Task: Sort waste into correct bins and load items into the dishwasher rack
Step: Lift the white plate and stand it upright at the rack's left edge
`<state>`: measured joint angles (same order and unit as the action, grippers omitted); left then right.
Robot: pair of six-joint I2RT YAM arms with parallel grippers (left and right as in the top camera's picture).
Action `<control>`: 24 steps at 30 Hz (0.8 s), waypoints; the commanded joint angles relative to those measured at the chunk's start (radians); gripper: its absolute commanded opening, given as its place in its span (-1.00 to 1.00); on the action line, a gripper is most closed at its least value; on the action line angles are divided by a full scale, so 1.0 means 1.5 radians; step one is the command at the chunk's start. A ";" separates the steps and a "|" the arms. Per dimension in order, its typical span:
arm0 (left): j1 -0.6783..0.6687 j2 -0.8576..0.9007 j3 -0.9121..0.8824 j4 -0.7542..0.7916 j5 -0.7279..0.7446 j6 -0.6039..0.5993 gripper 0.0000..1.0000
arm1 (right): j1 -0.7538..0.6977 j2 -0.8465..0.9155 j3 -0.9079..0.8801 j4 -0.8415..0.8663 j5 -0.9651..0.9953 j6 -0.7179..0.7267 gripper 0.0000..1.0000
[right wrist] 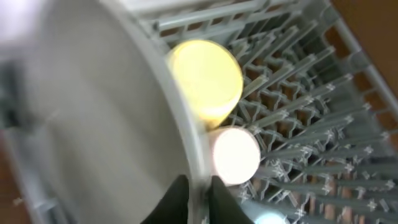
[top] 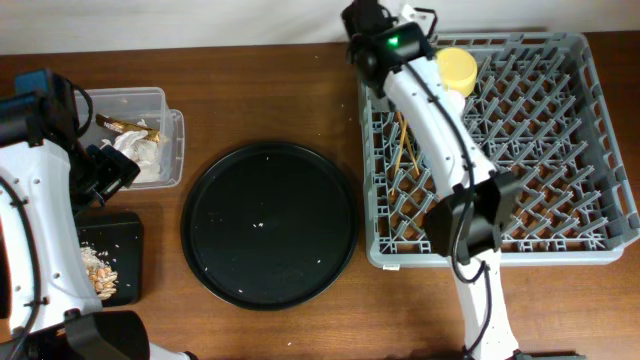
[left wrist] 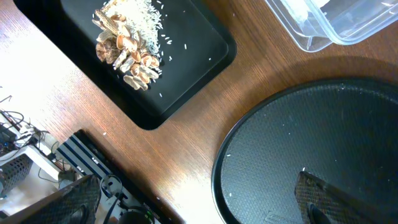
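Observation:
My right gripper is just opening at the rim of the round pale grey plate, which stands on edge in the dishwasher rack. Beside the plate are the yellow bowl, the pink cup and the light blue cup. The chopsticks lie in the rack. My left gripper is open and empty above the table. The foil wrapper lies in the clear box. Food scraps lie in the shallow black tray.
The large round black tray sits between the bins and the rack, with a few crumbs on it. My right arm stretches across the rack's left side. The table's front edge and cables show in the left wrist view.

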<state>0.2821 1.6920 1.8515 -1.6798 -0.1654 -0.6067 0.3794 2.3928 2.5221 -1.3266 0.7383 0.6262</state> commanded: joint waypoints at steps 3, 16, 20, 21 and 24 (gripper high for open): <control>0.002 -0.011 0.009 -0.001 -0.005 0.001 0.99 | 0.071 -0.033 0.033 -0.034 -0.008 -0.030 0.04; 0.002 -0.011 0.009 -0.001 -0.005 0.001 0.99 | 0.094 -0.364 0.197 -0.248 -0.293 -0.168 0.97; 0.002 -0.011 0.009 -0.001 -0.005 0.001 0.99 | 0.096 -0.495 0.110 -0.248 -0.446 -0.250 0.97; 0.002 -0.011 0.009 -0.001 -0.005 0.001 0.99 | 0.096 -0.523 0.079 -0.248 -0.445 -0.250 0.97; 0.002 -0.011 0.009 -0.001 -0.005 0.001 0.99 | 0.096 -0.627 -0.049 -0.248 -0.445 -0.251 0.97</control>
<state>0.2821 1.6920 1.8515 -1.6794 -0.1658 -0.6067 0.5243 1.5486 2.5679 -1.6924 0.1276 0.2832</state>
